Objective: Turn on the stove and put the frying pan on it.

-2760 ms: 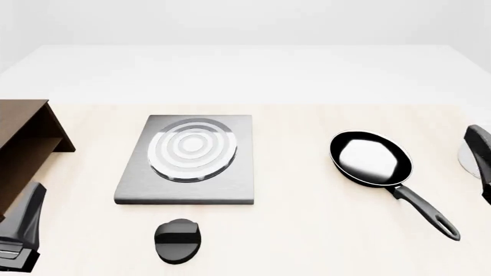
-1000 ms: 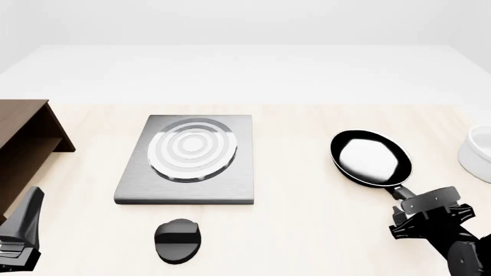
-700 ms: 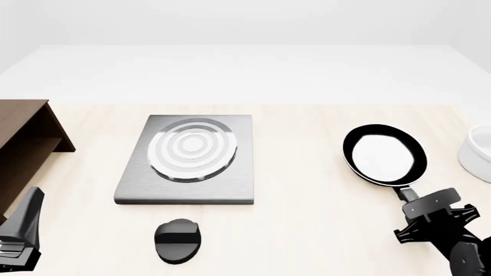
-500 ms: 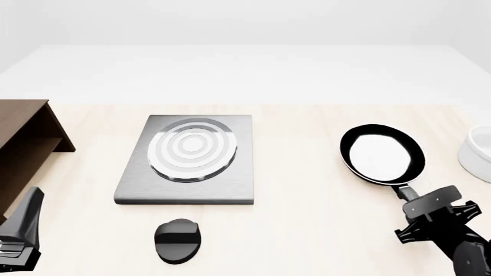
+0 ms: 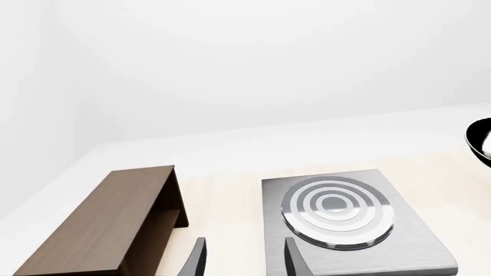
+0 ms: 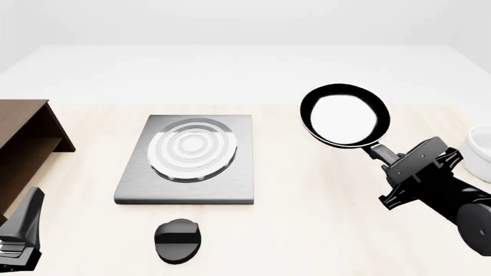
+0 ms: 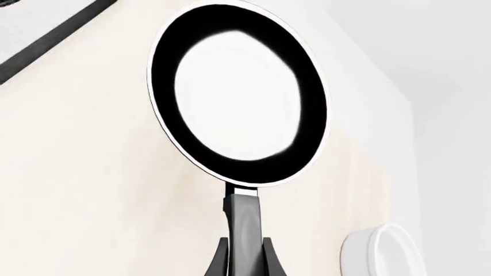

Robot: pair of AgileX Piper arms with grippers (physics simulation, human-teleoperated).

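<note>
In the left wrist view, the left gripper (image 5: 244,259) shows only its two finger tips, standing apart with nothing between them. Beyond them lies the stove (image 5: 349,230), a grey slab with its silver ring burner bare, and beside it stands the wooden shelf (image 5: 115,224). A dark edge of the frying pan (image 5: 480,140) enters at the border of this view, well apart from the burner. In the front view, the frying pan (image 6: 344,115) appears lifted off the table (image 6: 307,230), to the right of the stove (image 6: 188,161) and not over it. The right gripper (image 6: 392,164) holds it by the handle, and the left gripper (image 6: 19,233) rests low at the left edge, far from the black knob (image 6: 178,240), which lies alone in front of the slab. Whether the knob has been turned I cannot tell. A white bowl (image 6: 477,153) is partly visible at the right edge. In the right wrist view, the fingers (image 7: 222,261) of the right gripper (image 7: 245,261) are pressed on the handle, and the frying pan (image 7: 238,95) hangs above the table with the white bowl (image 7: 380,253) near. I judge that the pan is picked up and in carrying; placing it on the burner is left, and probably the knob also.
</note>
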